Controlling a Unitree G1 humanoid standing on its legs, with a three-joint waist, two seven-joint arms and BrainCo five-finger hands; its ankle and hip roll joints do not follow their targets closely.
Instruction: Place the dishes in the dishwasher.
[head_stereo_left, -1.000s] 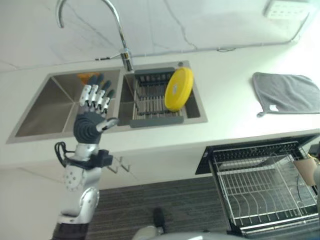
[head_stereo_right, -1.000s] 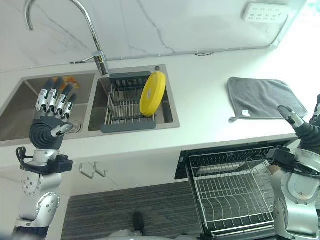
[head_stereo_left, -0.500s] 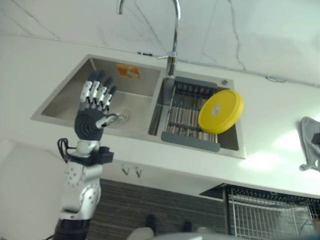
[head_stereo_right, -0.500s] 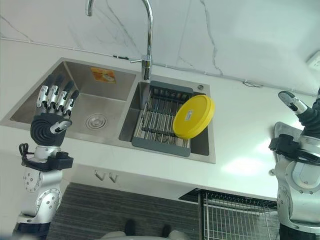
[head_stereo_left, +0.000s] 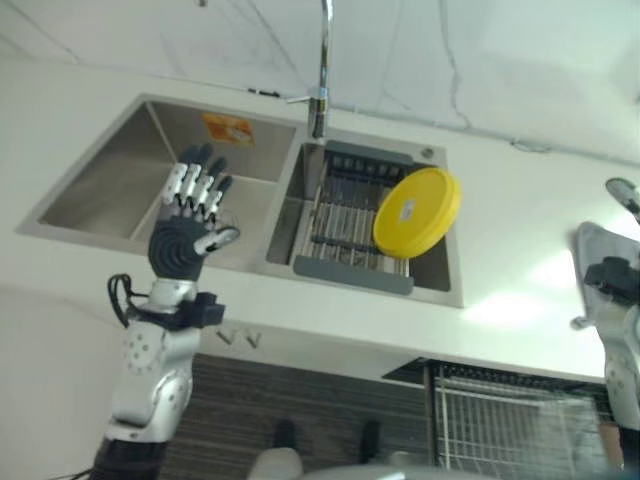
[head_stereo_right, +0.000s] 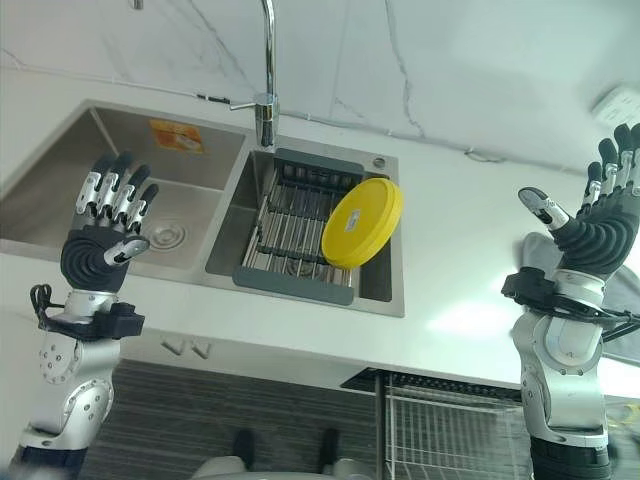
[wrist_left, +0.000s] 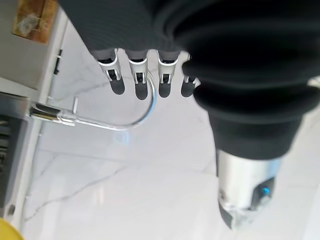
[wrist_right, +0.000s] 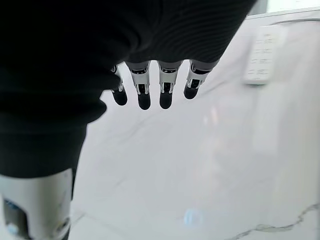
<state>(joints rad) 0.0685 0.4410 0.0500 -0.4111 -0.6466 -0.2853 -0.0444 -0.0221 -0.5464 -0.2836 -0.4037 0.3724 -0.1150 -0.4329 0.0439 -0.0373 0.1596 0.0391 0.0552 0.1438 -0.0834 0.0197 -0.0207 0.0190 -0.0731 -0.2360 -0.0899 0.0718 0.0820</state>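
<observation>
Because the yellow plate (head_stereo_right: 362, 222) leans on edge in the drying rack (head_stereo_right: 300, 235) at frame centre, a one-sided grasp could tip it into the sink (head_stereo_right: 150, 170). Both the left hand (head_stereo_right: 105, 235) and right hand (head_stereo_right: 600, 215) are raised, fingers spread, empty. The dishwasher rack (head_stereo_right: 450, 440) sits lower right, well apart.

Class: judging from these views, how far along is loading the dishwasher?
Nothing is loaded: the round yellow plate leans in the grey sink drying rack. Left hand and right hand are raised, open, empty. Left to do: grasp the plate and place it in the wire dishwasher rack.
</observation>
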